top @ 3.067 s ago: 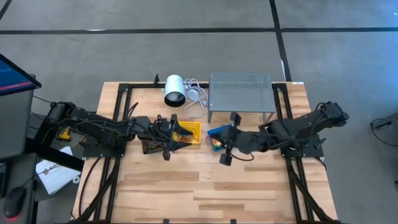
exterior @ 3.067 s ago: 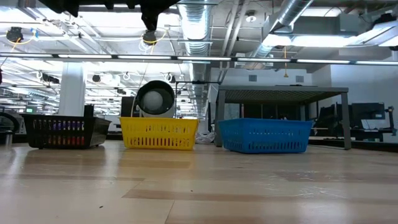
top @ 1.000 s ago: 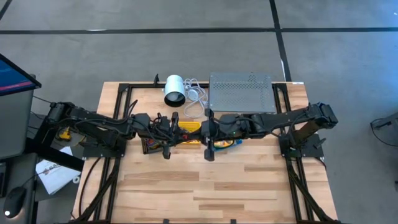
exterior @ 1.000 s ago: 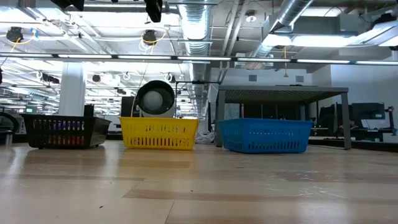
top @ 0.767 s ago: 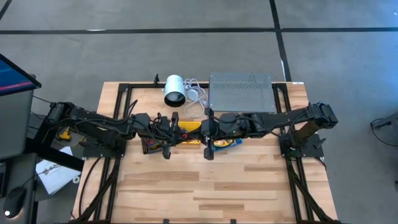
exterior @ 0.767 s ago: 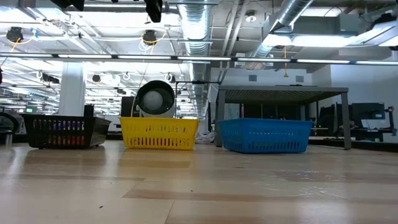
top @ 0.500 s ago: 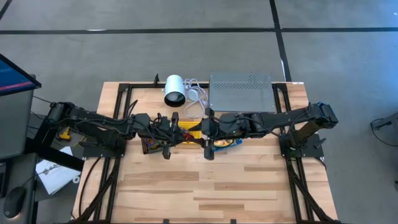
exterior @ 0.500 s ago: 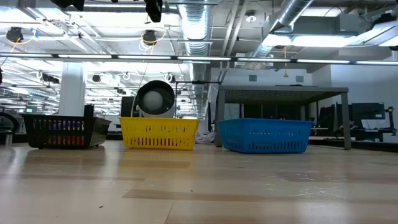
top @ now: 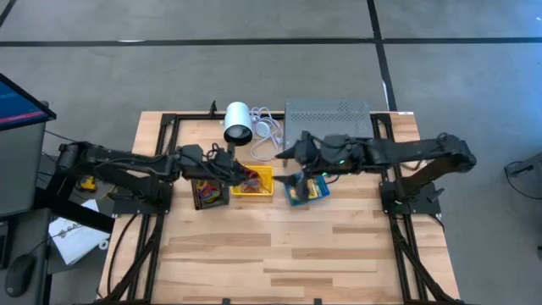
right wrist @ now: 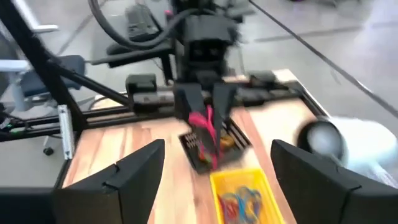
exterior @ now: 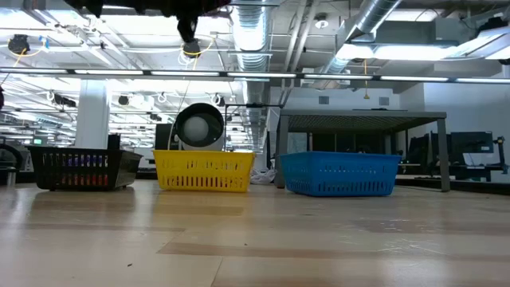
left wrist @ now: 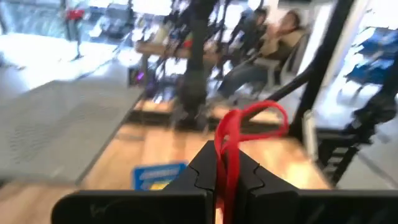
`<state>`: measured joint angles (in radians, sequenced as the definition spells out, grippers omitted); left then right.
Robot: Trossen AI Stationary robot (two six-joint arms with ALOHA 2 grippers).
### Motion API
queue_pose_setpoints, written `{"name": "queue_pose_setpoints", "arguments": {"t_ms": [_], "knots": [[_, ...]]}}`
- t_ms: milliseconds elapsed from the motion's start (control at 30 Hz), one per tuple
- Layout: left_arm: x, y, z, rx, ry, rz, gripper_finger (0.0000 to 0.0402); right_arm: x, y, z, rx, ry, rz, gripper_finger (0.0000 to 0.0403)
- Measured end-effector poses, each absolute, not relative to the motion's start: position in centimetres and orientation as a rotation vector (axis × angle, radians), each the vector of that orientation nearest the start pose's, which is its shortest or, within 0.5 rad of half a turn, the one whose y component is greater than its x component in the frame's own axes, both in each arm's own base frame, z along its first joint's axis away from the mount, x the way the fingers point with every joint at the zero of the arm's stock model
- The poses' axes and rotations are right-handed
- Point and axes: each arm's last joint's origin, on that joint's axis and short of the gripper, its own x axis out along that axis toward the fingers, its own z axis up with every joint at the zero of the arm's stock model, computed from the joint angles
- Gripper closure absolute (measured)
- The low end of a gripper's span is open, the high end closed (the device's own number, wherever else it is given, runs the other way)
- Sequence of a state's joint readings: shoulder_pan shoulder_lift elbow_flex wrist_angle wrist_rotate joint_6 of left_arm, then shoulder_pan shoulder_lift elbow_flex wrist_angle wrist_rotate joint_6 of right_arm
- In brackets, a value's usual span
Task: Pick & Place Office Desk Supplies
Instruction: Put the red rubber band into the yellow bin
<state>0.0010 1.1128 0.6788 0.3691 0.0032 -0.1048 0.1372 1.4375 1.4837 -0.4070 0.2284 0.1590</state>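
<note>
From above, my left gripper (top: 240, 173) hangs over the yellow tray (top: 254, 181), with something red at its tip. My right gripper (top: 292, 165) sits just past the blue tray (top: 306, 189), near the grey rack (top: 329, 124); I cannot make out its fingers from up here. No writing is legible.

At table height, the three trays stand in a row, black (exterior: 77, 169), yellow (exterior: 205, 172), blue (exterior: 340, 173); part of my left gripper shows at the top edge, and my right gripper is out of sight above.

Past my left wrist, my fingers are pinched tight on a red rubber band (left wrist: 239, 140), its loop standing up above them. It looks light, limp and stretchy, so I judge a firm pinch across the doubled strand is the right hold. A blue-and-yellow box (left wrist: 154, 175) lies below, its print too blurred to read.

Past my right wrist, my fingers (right wrist: 137, 171) stand wide apart and empty. More coloured bands (right wrist: 240, 200) lie in the yellow tray.
</note>
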Motion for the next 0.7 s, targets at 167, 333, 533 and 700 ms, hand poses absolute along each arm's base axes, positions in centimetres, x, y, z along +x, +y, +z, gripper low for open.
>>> {"name": "queue_pose_setpoints", "arguments": {"t_ms": [167,333,533,700], "knots": [[22.8,2.0,28.0,-0.113,0.279,0.103,0.0401,27.4,2.7,41.5,0.186,0.422,-0.211,0.0113],[22.6,3.5,27.3,-0.110,0.493,0.170,0.0401,24.0,2.2,42.2,0.257,0.482,-0.262,0.0113],[23.2,4.6,27.2,-0.086,0.623,0.188,0.0401,22.0,2.4,42.1,0.249,0.536,-0.325,0.0113],[24.0,5.5,25.8,-0.101,0.744,0.193,0.0401,21.1,2.5,40.7,0.199,0.667,-0.451,0.0113]]}}
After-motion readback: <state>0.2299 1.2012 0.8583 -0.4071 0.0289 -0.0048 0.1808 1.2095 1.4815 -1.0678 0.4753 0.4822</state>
